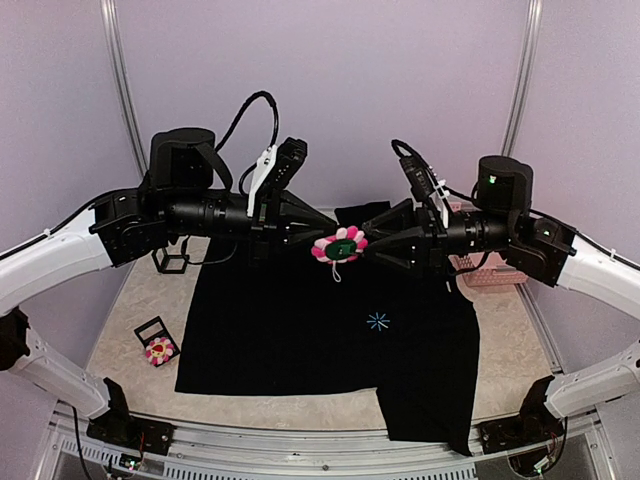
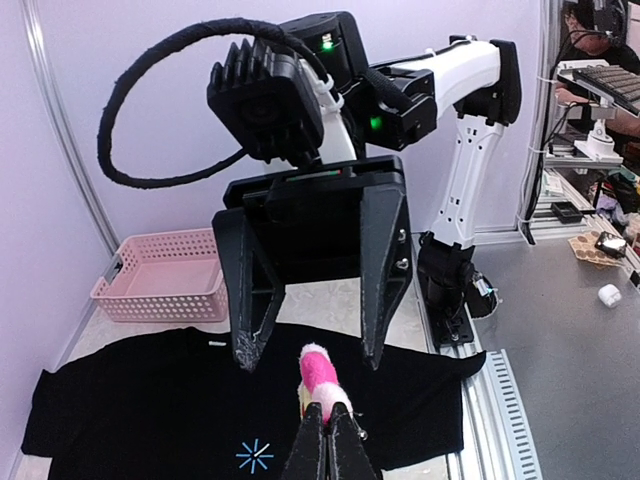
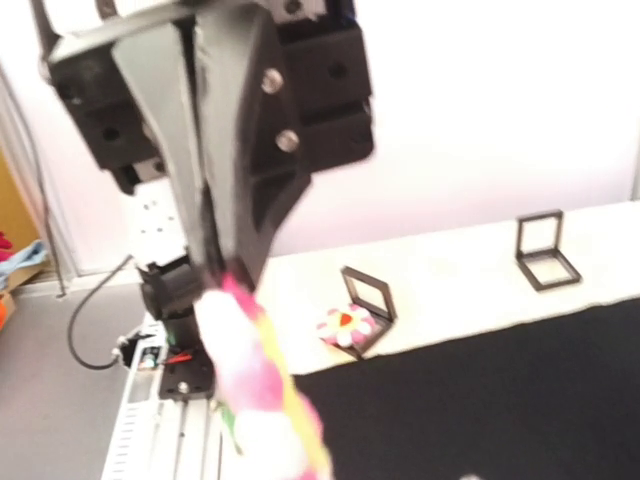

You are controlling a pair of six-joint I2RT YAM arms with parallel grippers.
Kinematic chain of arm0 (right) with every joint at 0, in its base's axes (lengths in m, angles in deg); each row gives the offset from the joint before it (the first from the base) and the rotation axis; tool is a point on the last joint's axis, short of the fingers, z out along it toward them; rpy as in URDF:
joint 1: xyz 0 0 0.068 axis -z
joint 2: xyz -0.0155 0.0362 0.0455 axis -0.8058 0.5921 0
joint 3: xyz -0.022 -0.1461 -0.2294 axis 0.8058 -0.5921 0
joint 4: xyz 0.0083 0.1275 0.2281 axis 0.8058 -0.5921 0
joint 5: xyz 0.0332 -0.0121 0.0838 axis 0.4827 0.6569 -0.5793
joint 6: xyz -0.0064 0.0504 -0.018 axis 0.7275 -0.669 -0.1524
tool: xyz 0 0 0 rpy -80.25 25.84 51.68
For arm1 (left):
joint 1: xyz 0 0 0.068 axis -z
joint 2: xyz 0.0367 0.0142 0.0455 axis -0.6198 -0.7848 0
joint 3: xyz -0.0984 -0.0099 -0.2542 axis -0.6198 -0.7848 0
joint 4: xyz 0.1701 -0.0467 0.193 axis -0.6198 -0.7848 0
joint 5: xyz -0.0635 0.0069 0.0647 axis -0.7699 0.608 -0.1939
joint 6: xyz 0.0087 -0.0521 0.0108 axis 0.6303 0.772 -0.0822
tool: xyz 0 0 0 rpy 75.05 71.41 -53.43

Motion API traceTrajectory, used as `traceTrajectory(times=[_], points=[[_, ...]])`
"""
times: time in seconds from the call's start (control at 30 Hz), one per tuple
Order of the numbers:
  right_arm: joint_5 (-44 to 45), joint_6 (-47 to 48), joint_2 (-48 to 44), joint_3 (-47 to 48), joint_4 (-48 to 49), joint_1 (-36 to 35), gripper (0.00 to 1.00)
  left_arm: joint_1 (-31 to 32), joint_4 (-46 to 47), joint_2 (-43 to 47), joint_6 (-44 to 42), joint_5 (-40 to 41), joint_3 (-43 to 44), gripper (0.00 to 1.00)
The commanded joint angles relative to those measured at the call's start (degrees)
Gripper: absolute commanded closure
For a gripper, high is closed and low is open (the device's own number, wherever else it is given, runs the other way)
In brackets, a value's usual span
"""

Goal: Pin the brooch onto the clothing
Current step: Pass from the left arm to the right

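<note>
The brooch, a pink-and-white plush flower with a dark green back, hangs in mid-air above the clothing, a black T-shirt spread flat with a light-blue starburst. My left gripper is shut on one petal of it. In the left wrist view its tips pinch the brooch from below. My right gripper faces it from the other side, open. Its two dark fingers stand wide apart, their tips either side of the brooch's far edge without touching it. In the right wrist view the brooch is a close blur.
A second flower brooch lies in an open black box at the table's left front. Another open black box stands behind it. A pink basket sits at the right behind the shirt. The table's metal rail runs along the near edge.
</note>
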Motion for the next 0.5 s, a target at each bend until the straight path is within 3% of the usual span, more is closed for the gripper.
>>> traceTrajectory(times=[0.0, 0.2, 0.37, 0.47], points=[[-4.7, -1.2, -2.1, -0.7, 4.0, -0.5, 0.45, 0.9, 1.0, 1.1, -1.6, -3.4, -0.2, 1.00], [-5.1, -2.6, -1.6, -0.3, 6.8, -1.1, 0.52, 1.6, 1.2, 1.0, -1.8, -4.1, -0.3, 1.00], [-4.8, -2.0, 0.4, 0.5, 5.7, -2.4, 0.51, 1.9, 1.7, 0.3, -1.4, -4.5, -0.2, 1.00], [-4.7, -1.4, 1.4, 1.4, 4.5, -2.8, 0.61, 2.1, 1.9, -0.1, -1.3, -4.6, -0.2, 1.00]])
